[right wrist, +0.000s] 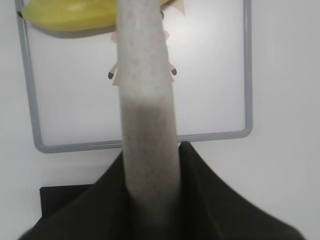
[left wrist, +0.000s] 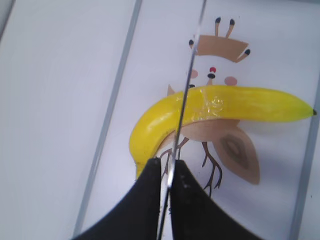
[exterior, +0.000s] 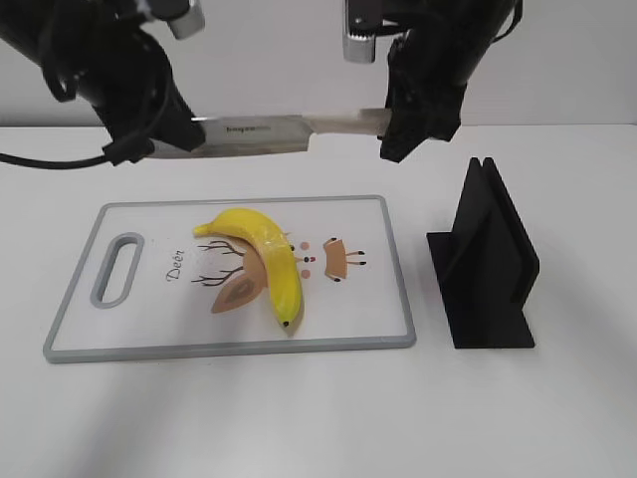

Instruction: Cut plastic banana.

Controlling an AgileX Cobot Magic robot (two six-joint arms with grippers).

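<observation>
Both arms are on the knife (exterior: 264, 133) right now, so I'm somewhere in the handover or positioning step, with no cut started. Nearest the camera is the cutting board (exterior: 70, 344), grey-rimmed with a deer print, and the plastic banana (exterior: 264, 257) lies on it roughly mid-board, curved, whole as far as I can see. Off to the right of the board stands the black knife holder (exterior: 485, 261), with nothing in it.

Further back and well above the board, the knife hangs level. My left gripper (left wrist: 167, 172) is pinched onto the blade; the left wrist view shows the steel edge running between the two fingers with the banana straight below. My right gripper (exterior: 398, 139) is closed around the pale handle (right wrist: 147, 100), which fills the right wrist view.

My read on the next move: let the left side release and pull clear, then have the right arm turn the edge downward, line it across the banana's middle and press straight down. The risk I'd guess at is the banana rolling, since nothing pins it.
</observation>
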